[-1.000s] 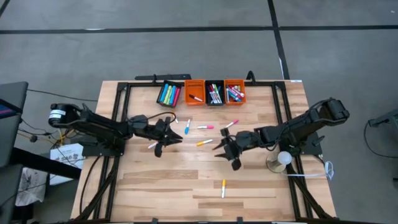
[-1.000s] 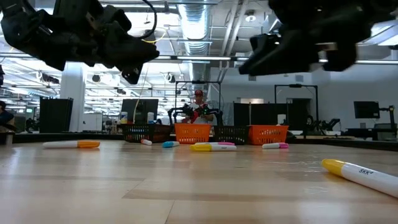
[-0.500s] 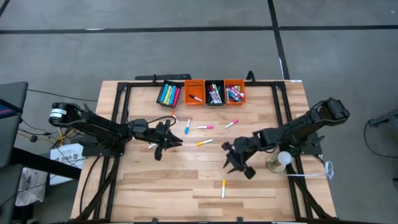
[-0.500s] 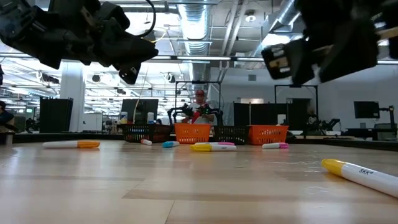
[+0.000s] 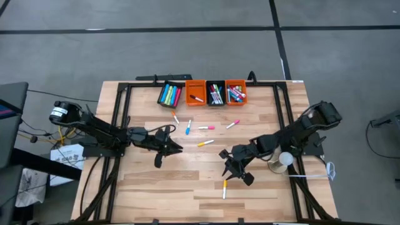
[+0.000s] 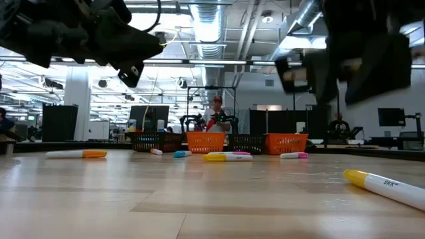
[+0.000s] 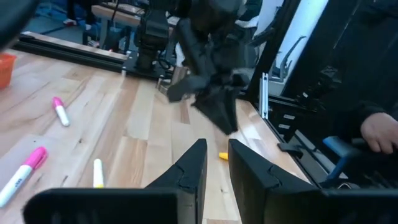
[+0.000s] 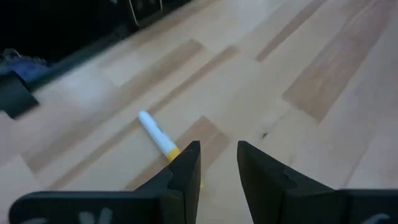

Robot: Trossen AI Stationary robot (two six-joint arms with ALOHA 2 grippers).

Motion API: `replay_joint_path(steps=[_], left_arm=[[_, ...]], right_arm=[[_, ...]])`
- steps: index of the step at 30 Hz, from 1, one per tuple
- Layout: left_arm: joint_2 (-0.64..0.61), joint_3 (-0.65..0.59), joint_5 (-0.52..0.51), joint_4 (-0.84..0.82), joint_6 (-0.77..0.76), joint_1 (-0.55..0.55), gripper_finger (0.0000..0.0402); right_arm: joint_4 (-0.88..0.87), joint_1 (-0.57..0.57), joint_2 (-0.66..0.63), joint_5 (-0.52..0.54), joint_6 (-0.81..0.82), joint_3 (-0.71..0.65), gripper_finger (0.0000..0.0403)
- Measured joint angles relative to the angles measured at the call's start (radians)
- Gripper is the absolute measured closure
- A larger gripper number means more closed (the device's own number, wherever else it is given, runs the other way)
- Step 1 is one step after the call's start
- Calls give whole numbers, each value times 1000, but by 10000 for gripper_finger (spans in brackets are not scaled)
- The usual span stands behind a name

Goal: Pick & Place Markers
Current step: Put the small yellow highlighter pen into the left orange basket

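Several markers lie loose on the wooden table: a yellow one (image 5: 225, 188) near the front, a yellow-orange one (image 5: 205, 143), two pink ones (image 5: 206, 127) (image 5: 232, 124), a blue one (image 5: 189, 127) and an orange-tipped one (image 5: 175, 117). My right gripper (image 5: 236, 175) hangs tilted down just above and to the far side of the front yellow marker (image 8: 155, 134), open, touching nothing. My left gripper (image 5: 165, 151) hovers level over the table's left middle. Its fingers (image 7: 216, 155) stand a narrow gap apart with nothing between them.
Four small bins stand in a row at the far edge, black (image 5: 170, 94), orange (image 5: 195, 92), black (image 5: 215, 94) and orange (image 5: 235, 92), with markers in them. A white lamp-like object (image 5: 284, 160) stands by the right arm. A person's hand (image 7: 379, 130) shows beyond the table's near edge.
My right gripper has moved toward the table's near edge and down, tipping its fingers downward, and has come close to the front yellow marker. My left gripper has swung a little toward the near edge. No marker has moved.
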Motion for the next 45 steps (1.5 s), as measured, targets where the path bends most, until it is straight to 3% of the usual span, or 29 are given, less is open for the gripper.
replay_joint_path(steps=[10, 15, 34, 42, 45], left_arm=[[-1, 1, -255, 19, -30, -173, 339], [-1, 1, -323, 25, -30, -208, 339], [0, 1, -339, 37, -34, -207, 339], [0, 1, -339, 37, -27, -207, 339], [0, 1, -355, 37, -25, -207, 339]], right_arm=[[-15, 49, 117, -46, 0, 49, 308], [-73, 58, 164, -37, -3, 64, 308], [-112, 7, 216, -12, -71, 94, 311], [-96, -13, 212, 17, -106, 97, 383], [-61, -14, 215, 54, -102, 94, 384]])
